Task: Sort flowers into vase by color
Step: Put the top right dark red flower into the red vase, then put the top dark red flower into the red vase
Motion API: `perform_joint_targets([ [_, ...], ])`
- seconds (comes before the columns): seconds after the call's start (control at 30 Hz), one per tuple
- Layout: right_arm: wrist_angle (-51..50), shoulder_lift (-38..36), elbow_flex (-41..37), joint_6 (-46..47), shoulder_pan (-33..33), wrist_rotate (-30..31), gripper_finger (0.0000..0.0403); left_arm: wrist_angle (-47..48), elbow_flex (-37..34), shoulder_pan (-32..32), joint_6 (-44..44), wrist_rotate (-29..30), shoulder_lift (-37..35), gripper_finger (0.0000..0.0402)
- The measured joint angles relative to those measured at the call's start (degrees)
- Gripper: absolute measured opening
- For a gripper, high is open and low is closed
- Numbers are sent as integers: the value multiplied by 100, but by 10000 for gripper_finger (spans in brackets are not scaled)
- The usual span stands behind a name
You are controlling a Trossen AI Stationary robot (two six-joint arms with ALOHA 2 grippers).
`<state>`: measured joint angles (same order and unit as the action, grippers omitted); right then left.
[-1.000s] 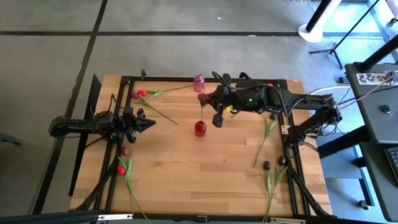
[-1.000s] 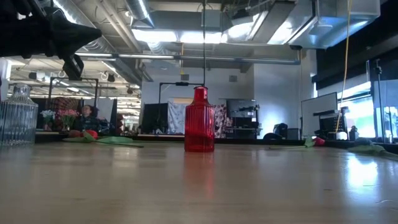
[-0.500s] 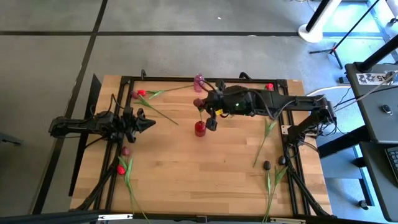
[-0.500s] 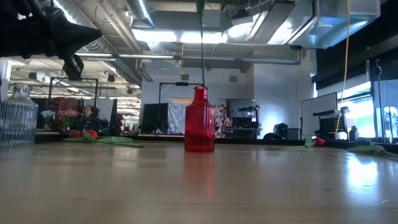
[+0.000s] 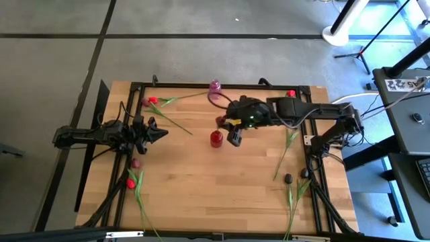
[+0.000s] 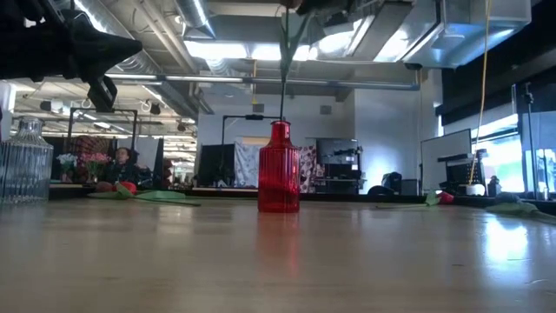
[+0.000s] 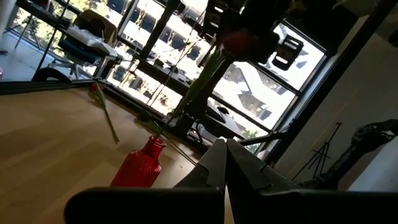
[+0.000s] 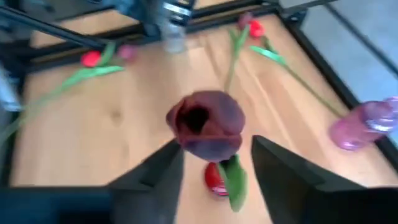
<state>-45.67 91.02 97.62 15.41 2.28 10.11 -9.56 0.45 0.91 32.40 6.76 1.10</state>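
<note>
One maroon tulip [image 8: 206, 126] stands between the right hand's [image 8: 211, 163] parted fingers, over the red vase [image 5: 216, 139]; left hand [image 5: 160, 133] idles shut at nine o'clock.

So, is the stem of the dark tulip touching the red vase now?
Touching. In the low view the stem runs straight down into the mouth of the red vase, with no gap. The right gripper hangs well above the vase.

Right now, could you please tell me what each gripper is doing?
Left gripper: shut, holding nothing, waiting at the table's left side.
Right gripper: open around the maroon tulip above the red vase.
</note>
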Motion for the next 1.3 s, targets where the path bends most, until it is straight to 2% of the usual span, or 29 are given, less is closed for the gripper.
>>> perform_joint_targets([
  [0.17, -95, -325, 11, 90, 1, -707, 271, -4, 0, 0, 0, 0, 0, 0],
  [0.27, -307, -545, 11, 93, 3, -824, 290, -2, 0, 0, 0, 0, 0, 0],
  [0.37, -769, -746, 14, -81, 114, -731, 288, 0, 0, 0, 1, 0, 0, 0],
  [0.5, -1564, -838, 17, -444, 285, -240, 271, -2, 0, 0, 0, 2, 0, 0],
  [0.67, -2265, -921, 15, -392, 302, -42, 255, 0, 0, 0, 0, 0, 0, 0],
  [0.97, -2269, -1445, 15, -414, 266, 485, 254, 0, 0, 0, 0, 2, 0, 0],
  [1.3, -1762, -1492, 15, -280, 188, 62, 254, -22, 0, 0, 2, 2, 0, 0],
])
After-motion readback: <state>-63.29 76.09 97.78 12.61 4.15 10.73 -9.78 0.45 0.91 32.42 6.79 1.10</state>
